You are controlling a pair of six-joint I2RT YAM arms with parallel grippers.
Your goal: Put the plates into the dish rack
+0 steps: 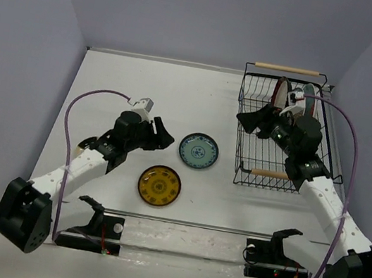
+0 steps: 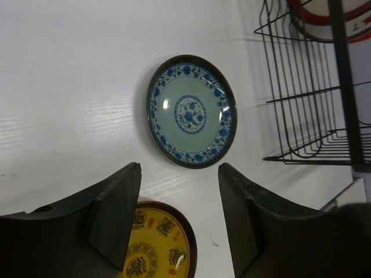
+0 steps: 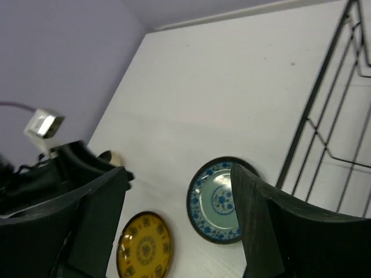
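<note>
On the table (image 1: 145,82), left of the far-right dish rack (image 1: 254,161), the blue plate (image 1: 198,150) lies flat just right of the open, empty left gripper (image 1: 166,136), which is nearer to it than the right gripper (image 1: 250,116), also open and empty over that rack.

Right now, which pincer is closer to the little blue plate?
Left. The left pincer hovers just beside the blue plate; the right pincer is farther off, above the dish rack's left edge.

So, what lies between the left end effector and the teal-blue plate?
Only bare white table separates the left end effector from the teal-blue plate, clearest in the left wrist view.
</note>
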